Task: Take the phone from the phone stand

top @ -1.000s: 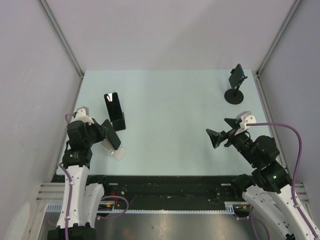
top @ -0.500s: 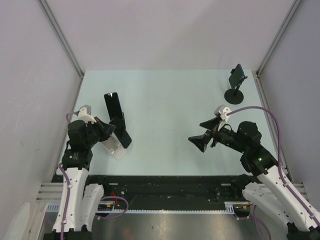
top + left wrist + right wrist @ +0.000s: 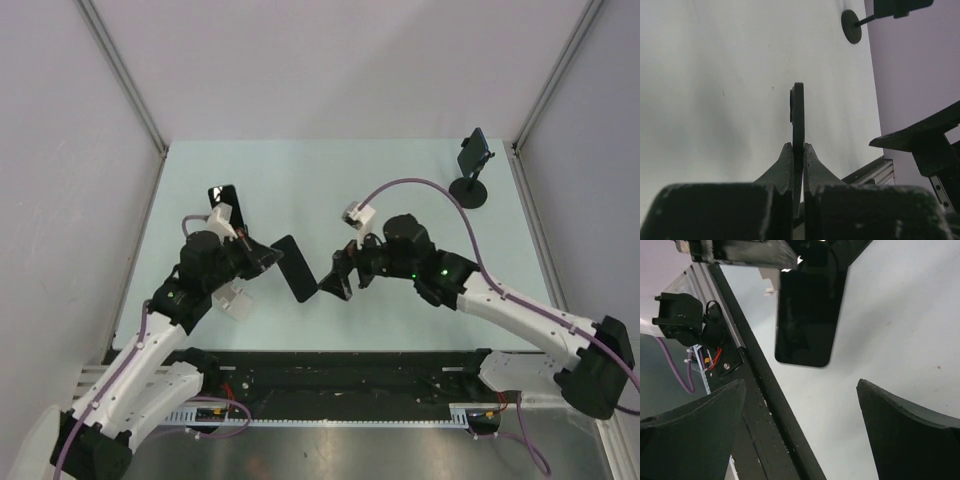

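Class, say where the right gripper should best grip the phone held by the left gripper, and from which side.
Grip the free end of the phone, coming in from the right gripper side. The left gripper pinches the other end, so the free end is bare and faces the open jaws.

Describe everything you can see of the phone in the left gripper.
The phone is a thin black slab with rounded corners and a glossy dark face, screen off. The left gripper pinches one short end, holding it tilted and seemingly clear of the table, off the white stand. The right gripper sits open just beyond its free end, not touching.
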